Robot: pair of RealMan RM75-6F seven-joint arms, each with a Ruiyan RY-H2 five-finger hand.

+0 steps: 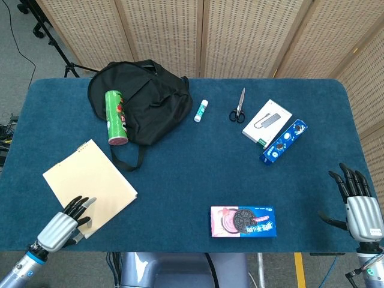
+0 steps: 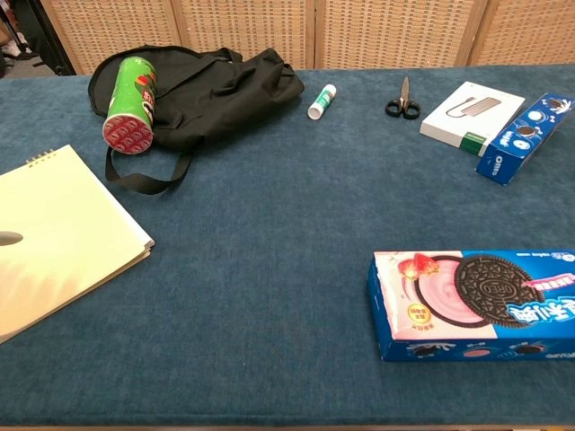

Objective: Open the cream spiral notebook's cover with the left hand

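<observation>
Your left hand (image 1: 66, 219) sits at the table's near-left edge, fingers and thumb closing on the near corner of the cream notebook (image 1: 90, 186); cover closed. Right hand (image 1: 360, 207) open, empty, near-right. Black bag (image 1: 144, 102) beyond.

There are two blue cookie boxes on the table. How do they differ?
The near cookie box is bigger and lies square to the table's front edge; the far cookie box is slimmer and lies diagonally beside the white box. The near one's face has a pink half; the far one's is all blue. Both lie flat.
</observation>
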